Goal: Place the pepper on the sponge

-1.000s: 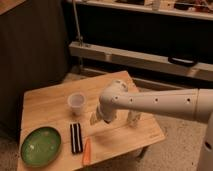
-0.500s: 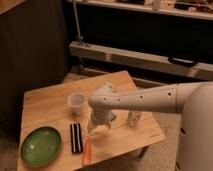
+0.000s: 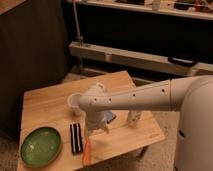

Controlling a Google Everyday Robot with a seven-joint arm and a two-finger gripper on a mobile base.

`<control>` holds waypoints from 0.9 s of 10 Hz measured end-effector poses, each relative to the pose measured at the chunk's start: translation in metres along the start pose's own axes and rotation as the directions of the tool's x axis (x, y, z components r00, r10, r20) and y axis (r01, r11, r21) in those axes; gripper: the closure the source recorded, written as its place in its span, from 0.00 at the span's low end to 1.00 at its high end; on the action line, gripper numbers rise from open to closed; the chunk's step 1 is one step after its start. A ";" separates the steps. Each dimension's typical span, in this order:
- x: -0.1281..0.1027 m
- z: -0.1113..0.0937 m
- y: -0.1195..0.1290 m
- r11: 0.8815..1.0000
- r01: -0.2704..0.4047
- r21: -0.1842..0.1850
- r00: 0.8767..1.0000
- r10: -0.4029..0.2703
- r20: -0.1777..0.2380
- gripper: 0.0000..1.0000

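Observation:
The pepper (image 3: 87,152) is a slim orange-red piece lying near the front edge of the wooden table (image 3: 50,105). My gripper (image 3: 96,128) hangs just above and behind the pepper's far end, at the tip of the white arm reaching in from the right. Only a blue corner of the sponge (image 3: 111,117) shows, right of the gripper and behind the arm's wrist; the arm hides the remainder. Pepper and sponge lie apart.
A black block with pale stripes (image 3: 75,137) lies just left of the pepper. A green plate (image 3: 41,146) sits at the front left. A white cup (image 3: 74,102) stands behind the gripper. A pale clear object (image 3: 134,118) stands to the right.
The arm has swung left and forward across the table, bringing the gripper from near the table's middle to just above the pepper's far end. The objects have not moved.

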 end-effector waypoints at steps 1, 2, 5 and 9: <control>0.000 0.009 -0.004 0.999 0.015 0.034 1.000 -0.015 0.021 0.34; 0.001 0.019 -0.007 0.998 0.022 0.057 0.999 -0.024 0.036 0.34; 0.000 0.052 -0.025 0.993 0.038 0.107 0.996 -0.046 0.071 0.34; -0.008 0.063 -0.036 0.996 0.023 0.088 0.997 -0.030 0.076 0.34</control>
